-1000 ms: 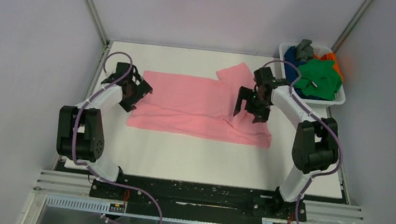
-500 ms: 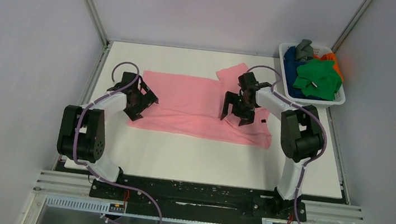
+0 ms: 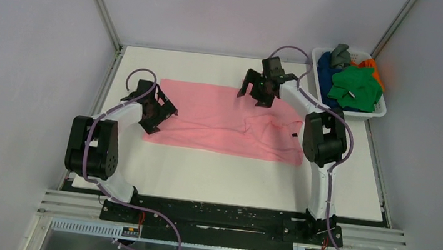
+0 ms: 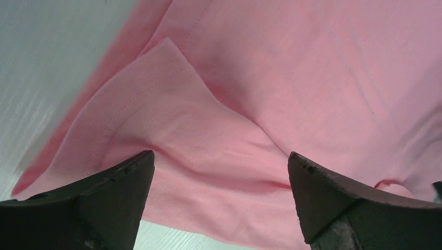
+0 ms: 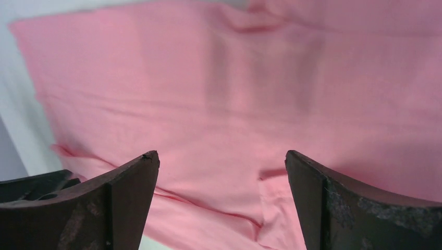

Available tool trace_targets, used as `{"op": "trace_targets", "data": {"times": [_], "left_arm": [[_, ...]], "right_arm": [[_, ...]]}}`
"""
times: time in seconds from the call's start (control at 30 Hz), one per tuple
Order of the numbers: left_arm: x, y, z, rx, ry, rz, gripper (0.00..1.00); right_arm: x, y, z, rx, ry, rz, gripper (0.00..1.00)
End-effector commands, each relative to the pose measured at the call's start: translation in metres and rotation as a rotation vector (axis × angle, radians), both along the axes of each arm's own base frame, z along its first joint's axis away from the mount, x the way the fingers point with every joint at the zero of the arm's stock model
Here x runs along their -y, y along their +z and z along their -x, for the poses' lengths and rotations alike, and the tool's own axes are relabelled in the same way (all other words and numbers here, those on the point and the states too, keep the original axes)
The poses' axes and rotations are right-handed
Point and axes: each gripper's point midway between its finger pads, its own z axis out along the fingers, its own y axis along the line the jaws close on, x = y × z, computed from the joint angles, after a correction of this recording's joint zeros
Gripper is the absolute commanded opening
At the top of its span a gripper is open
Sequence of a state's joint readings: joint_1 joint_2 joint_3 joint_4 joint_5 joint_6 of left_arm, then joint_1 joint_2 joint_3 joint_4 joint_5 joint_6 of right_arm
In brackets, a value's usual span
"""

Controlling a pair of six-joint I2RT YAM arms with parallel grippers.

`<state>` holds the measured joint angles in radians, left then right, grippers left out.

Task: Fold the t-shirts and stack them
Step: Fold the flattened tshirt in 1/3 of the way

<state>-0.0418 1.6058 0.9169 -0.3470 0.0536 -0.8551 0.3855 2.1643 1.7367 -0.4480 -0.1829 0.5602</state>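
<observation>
A light pink t-shirt (image 3: pixel 214 115) lies spread flat across the white table, with a crumpled fold near its right end. My left gripper (image 3: pixel 164 117) is open and empty, low over the shirt's left edge. In the left wrist view the pink cloth (image 4: pixel 292 78) fills the space beyond the open gripper (image 4: pixel 221 156). My right gripper (image 3: pixel 255 94) is open and empty above the shirt's far right corner and hides the sleeve there. The right wrist view shows pink cloth (image 5: pixel 208 78) under the open gripper (image 5: pixel 221 155).
A white slatted basket (image 3: pixel 358 115) stands at the back right corner. It holds a green shirt (image 3: pixel 355 87), a dark blue one (image 3: pixel 326 64), an orange one (image 3: pixel 374 65) and a grey one (image 3: pixel 340 52). Metal frame posts run along the table's sides.
My right gripper has moved from the shirt's right middle toward the far edge, over the far sleeve. My left gripper shifted slightly right onto the shirt's left edge, then stayed still.
</observation>
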Motion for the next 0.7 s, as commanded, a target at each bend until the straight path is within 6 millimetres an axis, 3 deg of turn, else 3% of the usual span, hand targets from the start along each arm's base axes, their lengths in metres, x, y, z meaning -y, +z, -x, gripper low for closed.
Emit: {"op": "trace_targets", "data": {"times": [0.0,0.13,0.23,0.43,0.57,0.67], "left_arm": [[-0.001,0.027,-0.019,0.079,-0.012,-0.002,0.99],[0.007,0.037,-0.027,0.106,-0.031,0.02,0.99],[0.022,0.038,-0.034,0.113,-0.068,0.034,0.99],[0.04,0.02,-0.043,0.086,-0.115,0.057,0.99],[0.05,-0.007,-0.02,0.011,-0.15,0.098,0.99],[0.049,-0.021,0.008,-0.025,-0.15,0.089,0.99]], "right_arm": [[-0.007,0.04,-0.025,0.106,-0.038,-0.039,0.99],[0.023,0.032,0.012,0.092,-0.041,0.059,1.0],[0.032,0.019,0.049,0.055,-0.008,0.058,1.0],[0.045,-0.028,0.096,-0.058,0.011,0.069,0.99],[0.051,-0.056,0.127,-0.141,0.001,0.072,0.99],[0.064,-0.063,0.153,-0.169,-0.022,0.09,1.0]]}}
